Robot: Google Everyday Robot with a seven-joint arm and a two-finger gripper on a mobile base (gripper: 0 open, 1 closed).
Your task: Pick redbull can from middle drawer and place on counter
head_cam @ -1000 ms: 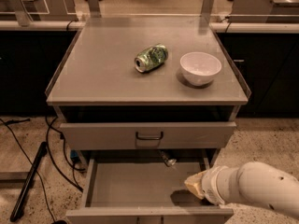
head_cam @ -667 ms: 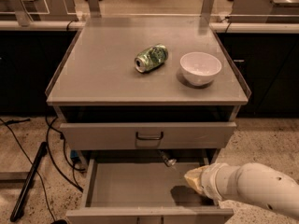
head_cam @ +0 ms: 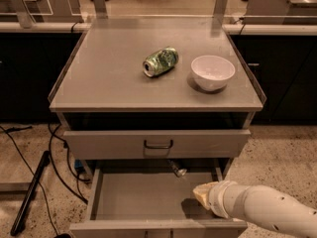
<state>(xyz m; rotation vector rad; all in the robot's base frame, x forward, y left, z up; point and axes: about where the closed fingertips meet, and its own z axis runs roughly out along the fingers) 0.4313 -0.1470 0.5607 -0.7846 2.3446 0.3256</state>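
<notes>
— Where's the arm, from where you stand?

— Low down, by the counter's [head_cam: 104,81] front right corner. The white arm [head_cam: 270,211] comes in from the right, below the counter's front edge. It slopes down toward its tip. The gripper [head_cam: 202,195] at its pale, yellowish end hangs over the right part of the middle drawer [head_cam: 133,200], which stands pulled out.

— Is the gripper open or closed?

— I can't tell from here. The end shows only as a pale lump above the drawer floor, with a dark shadow beneath it.

— And the redbull can?

— The redbull can [head_cam: 177,168] lies on its side at the very back of the middle drawer, roughly under the middle of the counter's front edge. It is half tucked below the upper drawer front [head_cam: 109,144], with its shiny end turned toward us. It is near the gripper but apart from it, further back and a bit toward the counter's left edge. The gripper isn't touching it.

— What's on top?

— A dented green can [head_cam: 160,62] lies on its side near the middle of the counter. A white bowl [head_cam: 213,72] stands upright beside it toward the right edge, and the two are not touching.
</notes>
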